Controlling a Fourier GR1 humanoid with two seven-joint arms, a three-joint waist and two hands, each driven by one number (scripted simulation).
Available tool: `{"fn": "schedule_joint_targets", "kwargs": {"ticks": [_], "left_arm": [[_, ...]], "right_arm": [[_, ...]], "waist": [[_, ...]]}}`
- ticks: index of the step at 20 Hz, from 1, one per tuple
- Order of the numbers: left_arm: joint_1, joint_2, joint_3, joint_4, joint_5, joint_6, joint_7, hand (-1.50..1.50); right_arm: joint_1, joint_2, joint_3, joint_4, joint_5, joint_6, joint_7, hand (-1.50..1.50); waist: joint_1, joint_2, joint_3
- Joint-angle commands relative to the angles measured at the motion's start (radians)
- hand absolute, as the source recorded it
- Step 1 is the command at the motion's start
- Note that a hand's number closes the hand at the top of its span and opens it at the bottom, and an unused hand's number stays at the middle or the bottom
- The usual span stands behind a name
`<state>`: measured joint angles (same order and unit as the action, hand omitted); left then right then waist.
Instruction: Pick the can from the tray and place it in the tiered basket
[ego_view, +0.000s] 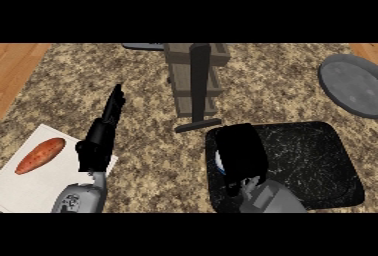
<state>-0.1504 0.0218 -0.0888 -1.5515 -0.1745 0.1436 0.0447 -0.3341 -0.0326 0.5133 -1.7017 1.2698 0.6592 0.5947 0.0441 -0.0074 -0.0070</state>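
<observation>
Right hand (240, 152) is covering the left end of the dark tray (325, 165), fingers curling down round the can (219, 162), only a blue-white sliver peeking out, while the tiered basket (193, 82) is waiting straight ahead and the left hand (100, 140) is resting closed.

Counter (148, 165): speckled stone, matt. Tray (325, 160) under right hand (240, 152): dark marbled, faint sheen. Tiered basket (193, 80) beyond: weathered wood.

Bare counter (148, 165) between tray (325, 150) and tiered basket (193, 80); basket's dark post (199, 85) blocks centre.
</observation>
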Motion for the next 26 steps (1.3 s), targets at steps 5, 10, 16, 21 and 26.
{"fn": "schedule_joint_targets", "kwargs": {"ticks": [5, 10, 16, 21, 26], "left_arm": [[-0.031, -0.021, -0.02, 0.013, -0.011, 0.021, 0.029, 0.0], [-0.033, -0.005, 0.0, 0.019, -0.011, 0.011, 0.02, 0.0], [-0.031, -0.021, -0.015, 0.033, -0.016, 0.021, 0.037, 0.0], [-0.016, 0.001, 0.009, 0.045, 0.0, 0.009, -0.008, 0.0], [-0.031, -0.011, -0.013, 0.041, -0.013, 0.01, 0.008, 0.0]], "right_arm": [[-0.302, 0.032, 0.096, -0.075, -0.169, 0.144, 0.457, 1.5], [-0.493, 0.032, 0.021, -0.113, -0.245, 0.158, 0.567, 1.5], [-0.753, 0.032, -0.125, -0.053, -0.326, 0.165, 0.627, 1.5], [-0.959, 0.032, -0.27, 0.053, -0.403, 0.217, 0.656, 1.5], [-1.14, 0.032, -0.412, 0.202, -0.509, 0.09, 0.71, 1.5]], "waist": [[0.009, -0.005, 0.003], [0.0, -0.013, 0.001], [-0.003, -0.017, 0.0], [-0.011, -0.017, -0.001], [0.009, -0.012, 0.001]]}}
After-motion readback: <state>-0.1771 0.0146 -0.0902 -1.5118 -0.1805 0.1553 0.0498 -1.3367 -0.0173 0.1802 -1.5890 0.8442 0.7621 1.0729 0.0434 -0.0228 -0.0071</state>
